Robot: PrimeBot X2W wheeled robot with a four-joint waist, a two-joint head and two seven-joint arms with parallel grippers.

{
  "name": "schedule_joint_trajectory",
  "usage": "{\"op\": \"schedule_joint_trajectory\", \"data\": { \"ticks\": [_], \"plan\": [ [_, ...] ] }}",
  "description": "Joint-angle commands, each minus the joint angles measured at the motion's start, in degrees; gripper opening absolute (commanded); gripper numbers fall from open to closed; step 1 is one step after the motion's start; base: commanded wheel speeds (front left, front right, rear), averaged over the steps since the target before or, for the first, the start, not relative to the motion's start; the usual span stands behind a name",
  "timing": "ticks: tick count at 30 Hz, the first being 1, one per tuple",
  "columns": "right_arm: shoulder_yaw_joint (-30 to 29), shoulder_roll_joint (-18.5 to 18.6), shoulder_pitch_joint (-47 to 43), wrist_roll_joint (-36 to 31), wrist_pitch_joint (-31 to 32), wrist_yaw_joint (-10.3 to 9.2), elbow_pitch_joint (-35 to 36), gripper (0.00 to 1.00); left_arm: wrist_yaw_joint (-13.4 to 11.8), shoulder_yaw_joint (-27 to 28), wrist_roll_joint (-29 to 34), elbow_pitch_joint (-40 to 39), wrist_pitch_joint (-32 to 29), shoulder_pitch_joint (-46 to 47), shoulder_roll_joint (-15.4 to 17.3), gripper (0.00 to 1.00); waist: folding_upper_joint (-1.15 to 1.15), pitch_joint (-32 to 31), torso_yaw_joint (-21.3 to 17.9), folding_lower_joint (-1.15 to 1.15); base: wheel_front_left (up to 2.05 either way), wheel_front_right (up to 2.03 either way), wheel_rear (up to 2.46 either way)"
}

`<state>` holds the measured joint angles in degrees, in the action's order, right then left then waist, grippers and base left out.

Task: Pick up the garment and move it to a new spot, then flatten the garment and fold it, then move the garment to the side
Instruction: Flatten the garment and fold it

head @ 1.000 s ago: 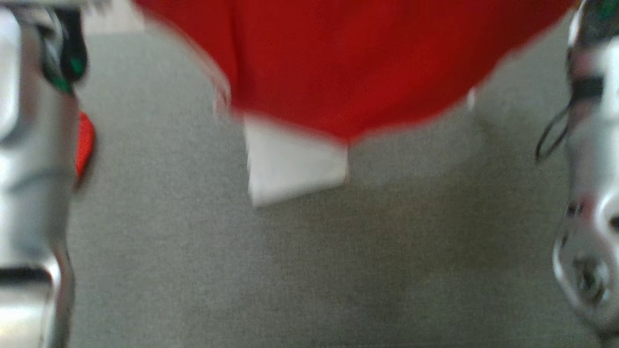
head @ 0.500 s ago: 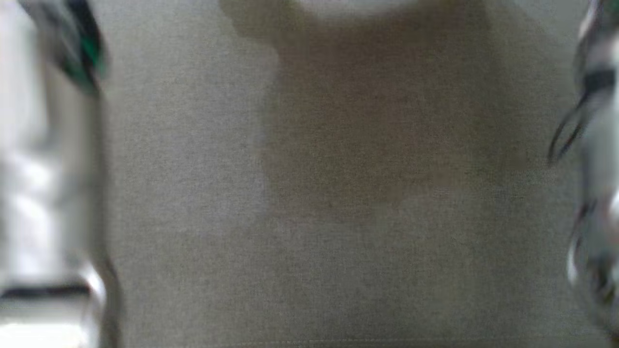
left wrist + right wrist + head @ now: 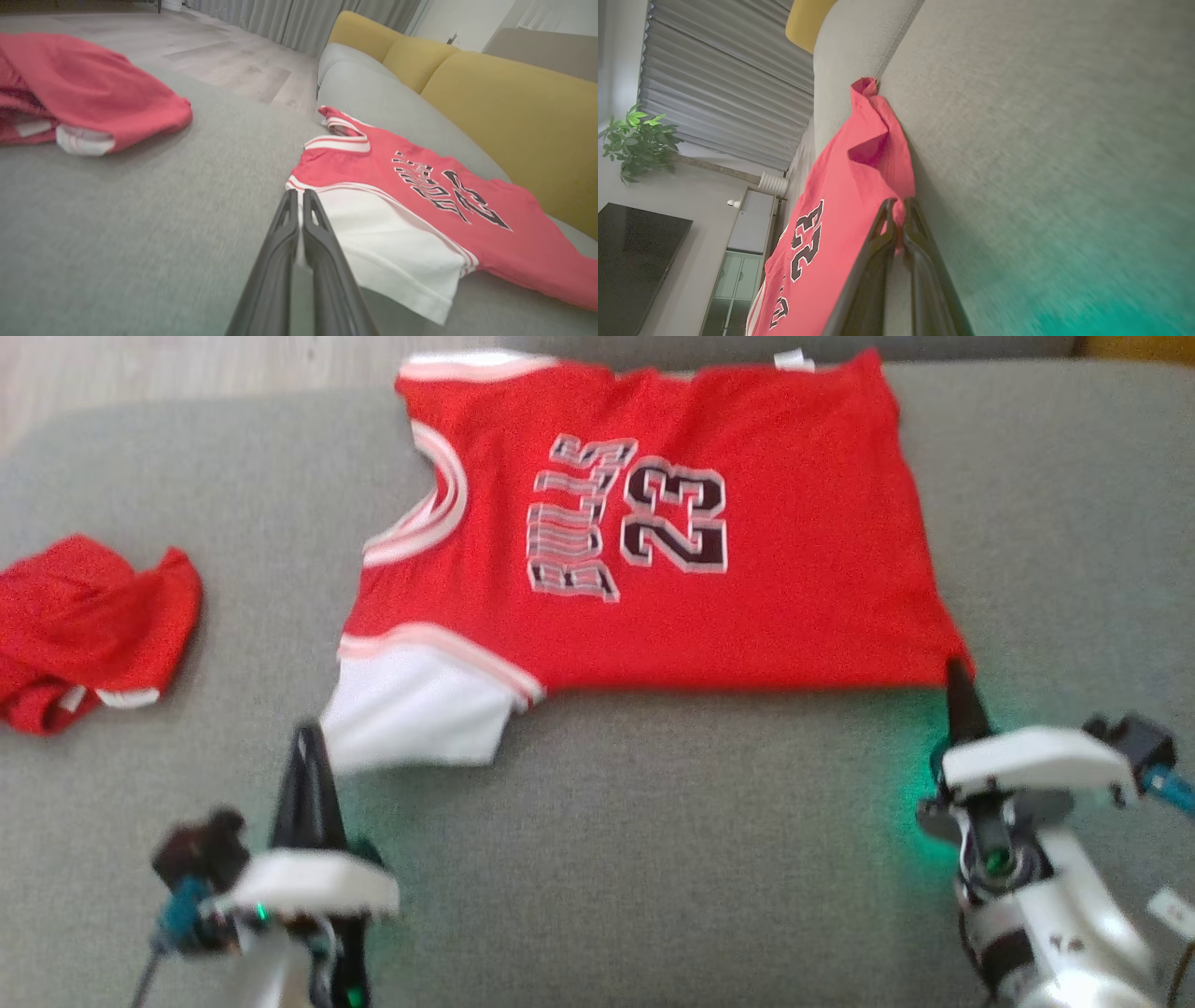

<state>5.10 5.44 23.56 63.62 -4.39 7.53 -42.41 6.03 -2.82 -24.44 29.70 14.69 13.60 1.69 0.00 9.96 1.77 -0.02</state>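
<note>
The garment (image 3: 653, 523) is a red jersey with black lettering and the number 23. It lies spread flat on the grey sofa seat (image 3: 653, 859), with a white sleeve at its near left. My left gripper (image 3: 306, 733) is shut on the edge of that white sleeve; in the left wrist view white cloth sits between the closed fingers of the left gripper (image 3: 299, 200). My right gripper (image 3: 954, 667) is shut on the garment's near right corner. In the right wrist view red cloth of the garment (image 3: 850, 186) is pinched at the tips of the right gripper (image 3: 899, 205).
A second red cloth (image 3: 84, 625) lies crumpled on the seat at the far left, apart from the jersey. Yellow back cushions (image 3: 490, 102) run behind the seat. Wooden floor (image 3: 210, 51) lies beyond the seat's left end.
The head camera has swung. A second ago the garment hung close in front of it between raised forearms; now the garment lies flat on the seat with both grippers low at its near edge.
</note>
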Motion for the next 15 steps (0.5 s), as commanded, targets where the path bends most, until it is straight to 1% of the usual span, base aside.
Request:
{"op": "schedule_joint_trajectory", "data": {
  "ticks": [1,3,6,10,15],
  "plan": [
    [1.7,-0.4,-1.7,1.3,0.4,-0.04,1.6,0.0,-0.6,0.4,-0.9,-1.1,0.3,-1.2,1.2,0.0,0.0,-2.8,-0.6,0.02,0.0,0.0,0.0],
    [2.0,-0.4,-4.9,2.6,0.3,-0.04,1.9,0.0,-1.3,-1.1,-1.9,-0.9,0.3,-4.5,1.2,0.0,0.0,-4.8,-0.6,0.02,0.0,0.0,0.0],
    [2.1,-0.2,-8.8,4.3,-0.4,-0.04,2.0,0.0,-2.9,-1.5,-3.3,-1.3,0.3,-8.8,1.2,0.0,0.0,-7.5,-0.6,0.02,0.0,0.0,0.0],
    [2.3,0.2,-13.2,6.1,-1.0,-0.04,2.9,0.0,-3.5,-1.4,-3.7,-2.0,0.3,-13.8,1.2,0.0,0.0,-10.1,-0.4,0.02,0.0,0.0,0.0],
    [1.7,0.5,-17.7,9.1,-1.4,-0.04,5.2,0.0,-3.2,-1.3,-3.7,-4.0,0.3,-18.0,1.2,0.0,0.0,-11.5,-0.1,0.02,0.0,0.0,0.0]
  ]
}}
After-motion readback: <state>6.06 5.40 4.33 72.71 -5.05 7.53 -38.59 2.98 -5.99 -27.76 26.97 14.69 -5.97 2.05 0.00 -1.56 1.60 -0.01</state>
